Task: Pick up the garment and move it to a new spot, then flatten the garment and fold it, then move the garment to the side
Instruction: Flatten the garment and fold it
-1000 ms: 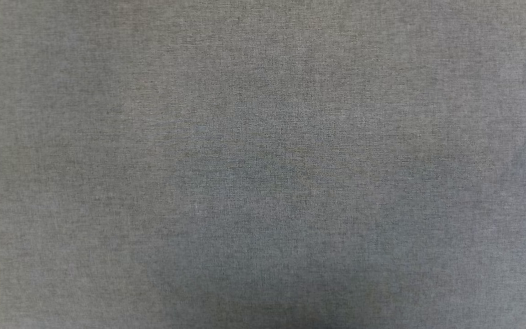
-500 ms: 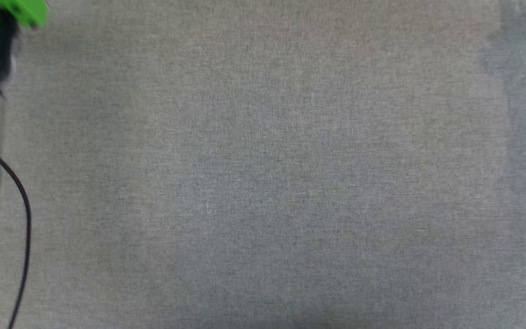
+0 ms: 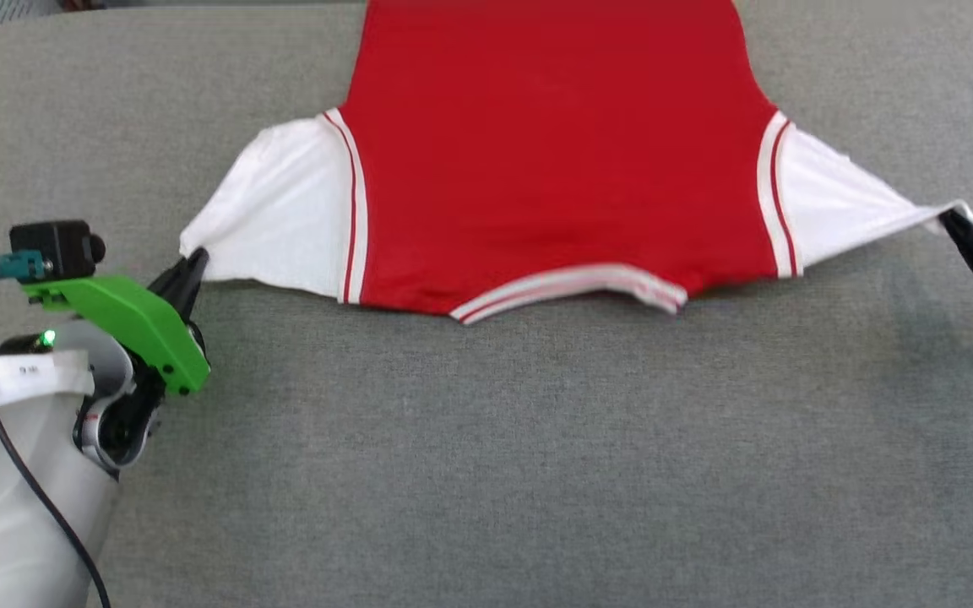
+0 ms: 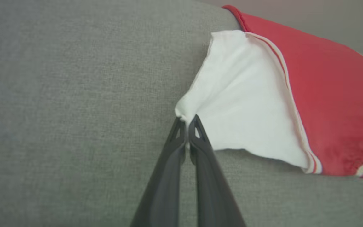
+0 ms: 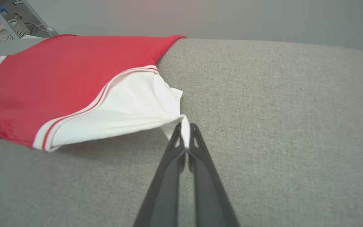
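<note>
The garment (image 3: 554, 160), a red jersey with white short sleeves and red-and-white striped trim, lies spread on the grey cloth surface with its plain side up and collar toward me; no lettering shows. My left gripper (image 3: 195, 260) is shut on the tip of the left white sleeve (image 4: 232, 94), its tips pinching the cloth (image 4: 186, 121). My right gripper (image 3: 955, 221) is shut on the tip of the right white sleeve (image 5: 131, 110), a fold of cloth caught between its tips (image 5: 186, 127). Both sleeves are pulled taut outward.
The grey fabric surface (image 3: 537, 456) stretches wide in front of the jersey. Its far edge shows in the right wrist view, with a pale wall behind and a basket (image 5: 9, 26) and metal frame at the far left.
The head camera has swung up: a second ago it saw bare grey cloth, half a second ago the left arm's edge, and now the spread jersey and both grippers.
</note>
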### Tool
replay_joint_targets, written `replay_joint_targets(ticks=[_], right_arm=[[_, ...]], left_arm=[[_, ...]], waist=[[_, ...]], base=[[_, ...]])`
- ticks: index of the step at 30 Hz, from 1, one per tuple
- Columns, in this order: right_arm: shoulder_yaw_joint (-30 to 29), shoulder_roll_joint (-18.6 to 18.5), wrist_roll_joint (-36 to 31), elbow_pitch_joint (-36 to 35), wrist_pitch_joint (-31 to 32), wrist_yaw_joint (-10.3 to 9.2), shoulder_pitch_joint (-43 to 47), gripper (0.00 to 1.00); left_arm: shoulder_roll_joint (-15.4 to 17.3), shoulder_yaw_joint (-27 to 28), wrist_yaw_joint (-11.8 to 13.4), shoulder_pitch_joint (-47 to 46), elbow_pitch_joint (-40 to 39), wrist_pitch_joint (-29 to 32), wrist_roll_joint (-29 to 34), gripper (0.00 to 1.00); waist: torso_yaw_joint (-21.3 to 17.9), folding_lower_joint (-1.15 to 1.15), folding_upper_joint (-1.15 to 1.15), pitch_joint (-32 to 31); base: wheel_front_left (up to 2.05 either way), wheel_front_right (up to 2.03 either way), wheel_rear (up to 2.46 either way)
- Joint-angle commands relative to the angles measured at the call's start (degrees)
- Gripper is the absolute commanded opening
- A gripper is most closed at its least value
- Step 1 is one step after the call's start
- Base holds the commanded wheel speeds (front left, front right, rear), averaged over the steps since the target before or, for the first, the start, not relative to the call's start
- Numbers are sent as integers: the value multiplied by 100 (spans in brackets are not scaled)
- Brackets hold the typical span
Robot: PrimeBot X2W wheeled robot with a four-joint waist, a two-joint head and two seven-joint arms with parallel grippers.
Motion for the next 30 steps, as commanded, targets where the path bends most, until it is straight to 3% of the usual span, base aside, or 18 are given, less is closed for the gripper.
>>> replay_joint_targets(ticks=[1, 10, 20, 30], right_arm=[[72, -170, 9, -39, 14, -12, 164, 0], [347, -491, 288, -118, 176, -12, 881, 0], [498, -746, 884, -457, 916, -12, 1916, 0], [347, -977, 1147, -823, 1378, -12, 2882, 0]], left_arm=[[128, 38, 107, 235, -107, 14, -47, 0], [283, -90, 510, 1362, -897, 345, -176, 0], [489, -179, 845, 2812, -1893, 787, -579, 0], [769, -381, 1132, 3567, -2977, 1272, -696, 0]], waist=[[27, 1, 0, -350], [66, 1, 0, -882], [94, 1, 0, -1420], [192, 1, 0, -1512]], base=[[0, 0, 0], [0, 0, 0], [0, 0, 0], [0, 0, 0]])
